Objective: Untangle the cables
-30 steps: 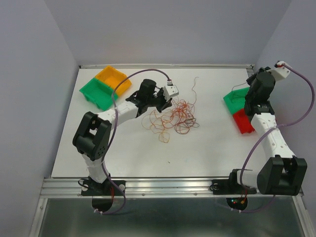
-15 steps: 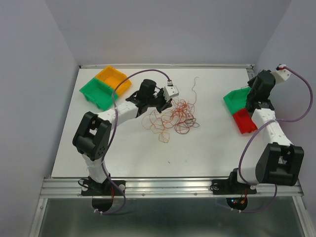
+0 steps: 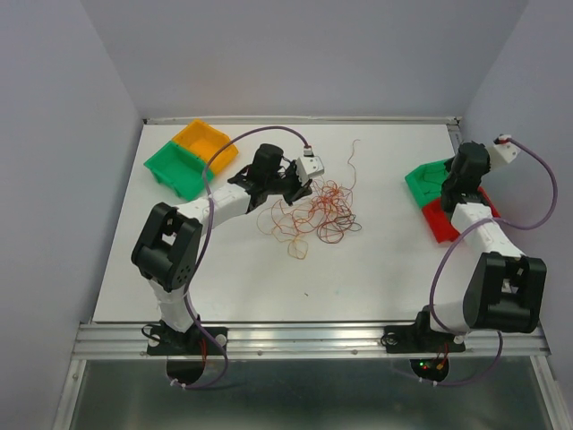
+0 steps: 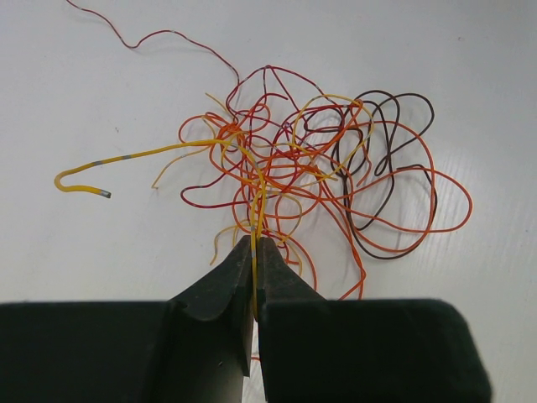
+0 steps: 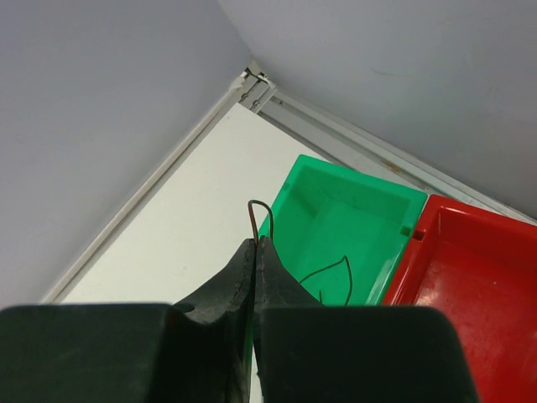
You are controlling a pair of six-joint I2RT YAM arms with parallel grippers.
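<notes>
White table [image 3: 376,260], grey walls [image 3: 304,54]. Left gripper [image 4: 254,252] pinches a yellow wire [image 4: 159,151] running straight ahead, then left. Right gripper [image 5: 255,248] pinches a brown wire [image 5: 252,220].

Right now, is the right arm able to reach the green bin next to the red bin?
Probably yes: the right gripper, shut on a thin dark wire, hangs above the green bin at its rim, with nothing between them.

Right arm [image 3: 483,235] folds back.
The right gripper [image 5: 255,243] has slid toward 6 o'clock, off the green bin [image 3: 419,184]'s far side toward the red bin [image 3: 441,226]; its elbow moved toward 12 o'clock.
</notes>
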